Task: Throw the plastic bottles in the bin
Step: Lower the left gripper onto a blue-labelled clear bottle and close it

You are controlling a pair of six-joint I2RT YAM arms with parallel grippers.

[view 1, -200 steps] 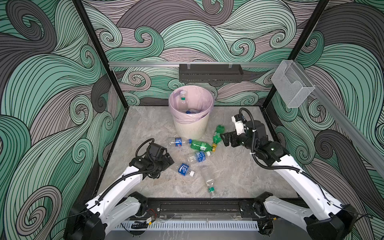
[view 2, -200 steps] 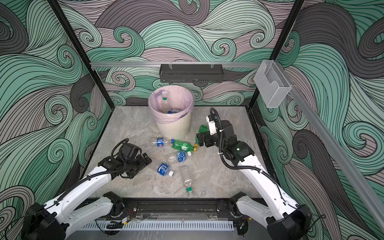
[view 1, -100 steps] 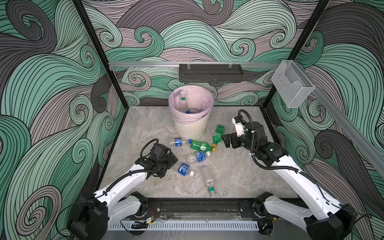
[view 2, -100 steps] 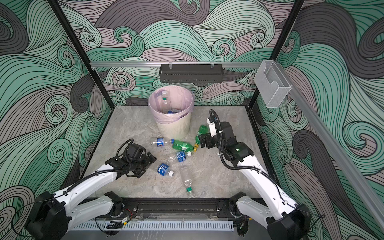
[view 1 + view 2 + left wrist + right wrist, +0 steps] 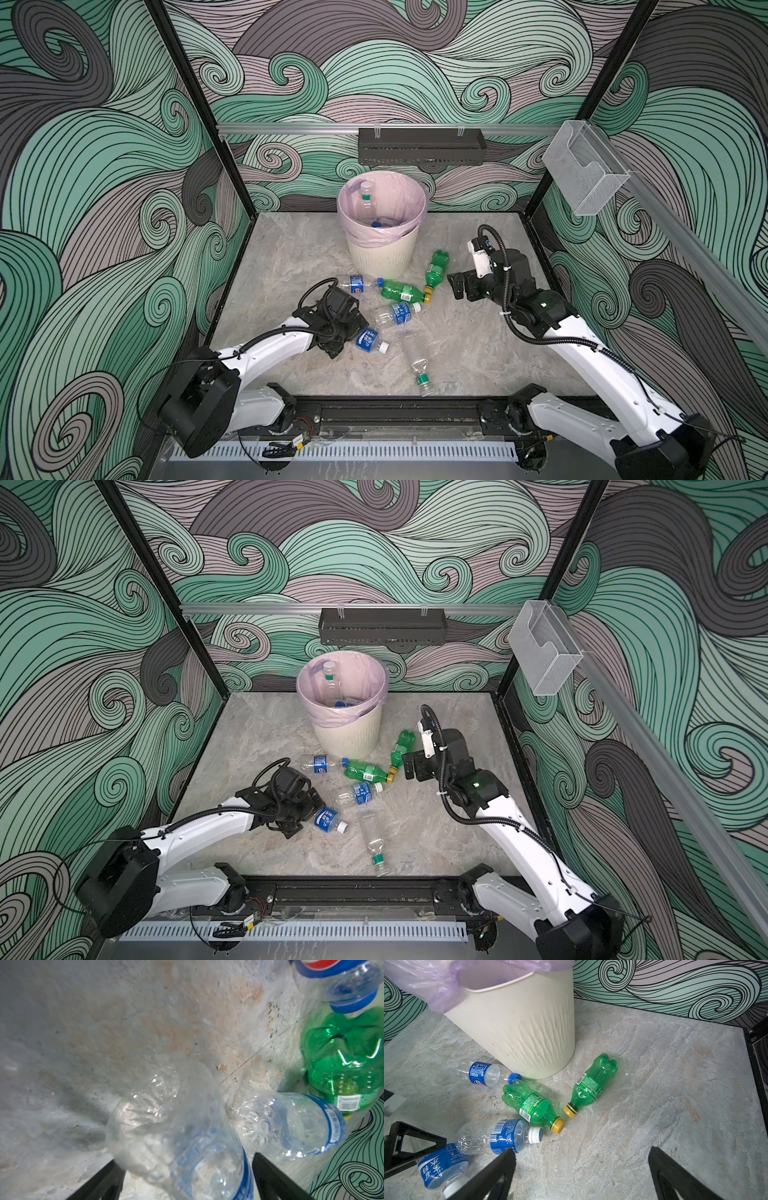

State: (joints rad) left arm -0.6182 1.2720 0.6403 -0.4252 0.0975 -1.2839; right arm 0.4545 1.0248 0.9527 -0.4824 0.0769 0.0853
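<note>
The cream bin (image 5: 380, 259) stands at 12 o'clock on the stone floor (image 5: 291, 257), with a few bottles inside it. Six plastic bottles (image 5: 395, 312) lie loose toward 6 o'clock of it: two green ones (image 5: 401, 291) and a clear blue-capped one just off its foot, the other clear ones nearer me. The left gripper (image 5: 348, 337), about 7 o'clock from the bin, has its jaws spread wide either side of a blue-labelled bottle (image 5: 176, 1126); whether they touch it I cannot tell. The right gripper (image 5: 581, 1152), at 4 o'clock, gapes over bare floor beside a green bottle (image 5: 591, 1082), holding nothing.
</note>
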